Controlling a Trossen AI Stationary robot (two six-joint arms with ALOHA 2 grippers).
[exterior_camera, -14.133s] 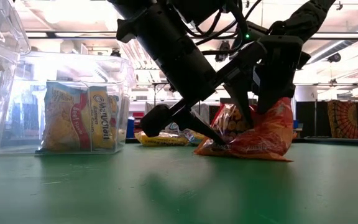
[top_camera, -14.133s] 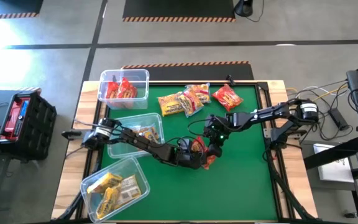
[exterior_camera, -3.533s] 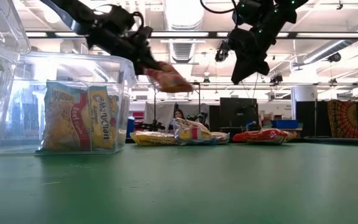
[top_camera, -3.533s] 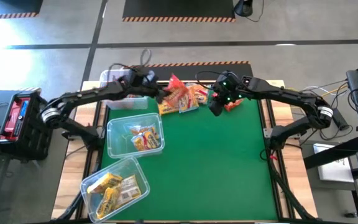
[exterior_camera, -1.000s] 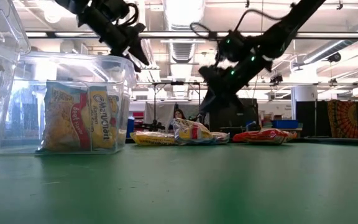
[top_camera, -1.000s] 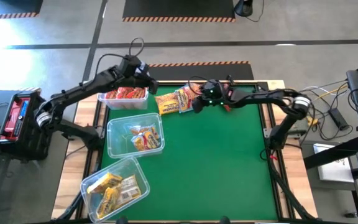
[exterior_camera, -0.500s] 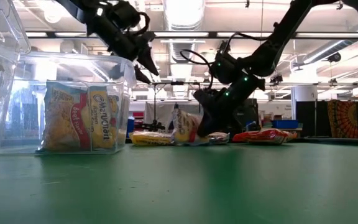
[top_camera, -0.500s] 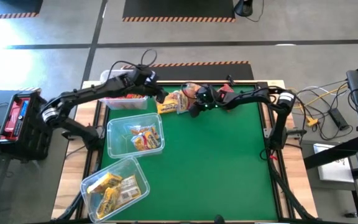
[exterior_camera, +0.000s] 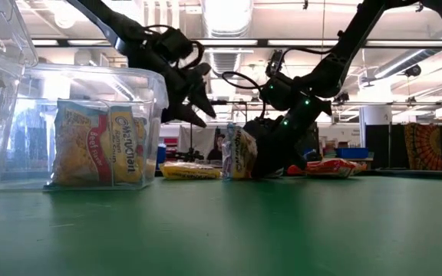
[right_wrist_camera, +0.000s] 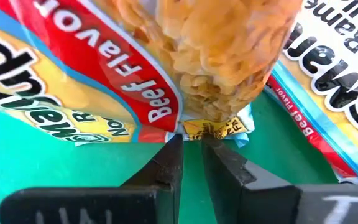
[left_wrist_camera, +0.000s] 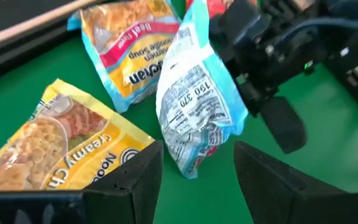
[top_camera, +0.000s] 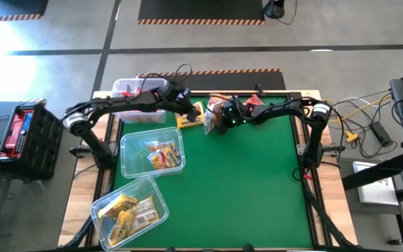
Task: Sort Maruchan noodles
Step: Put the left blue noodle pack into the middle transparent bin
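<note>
Our right gripper (right_wrist_camera: pixel 191 155) has its two dark fingers pressed nearly together on the crimped end seam of a beef-flavor packet (right_wrist_camera: pixel 216 56), and in the low view that packet (exterior_camera: pixel 240 153) stands upright on its edge on the green table (exterior_camera: pixel 221 230), propped by the gripper at the far end of the mat. From above, our right gripper (top_camera: pixel 215 120) sits at the back middle of the table with the upright packet (top_camera: pixel 211 117) just at its tip. Our left gripper (left_wrist_camera: pixel 194 163) has its fingers spread apart with nothing between them; through its own camera we see the upright packet's printed back (left_wrist_camera: pixel 197 112) directly ahead of the gap, a creamy chicken packet (left_wrist_camera: pixel 67 149) in yellow lying flat beside it, and a second beef packet (left_wrist_camera: pixel 135 50) flat behind. In the high view our left gripper (top_camera: pixel 191 110) hovers above the yellow packet (top_camera: pixel 189 120) at the back of the mat, close to the right gripper, and a red packet (top_camera: pixel 253 101) lies beyond the right arm. Along the left side of the table stand three clear bins: the far bin (top_camera: pixel 121 89) holds red packets, the middle bin (top_camera: pixel 126 143) holds orange-and-blue ones, and the near bin (top_camera: pixel 103 199) holds yellow ones.
</note>
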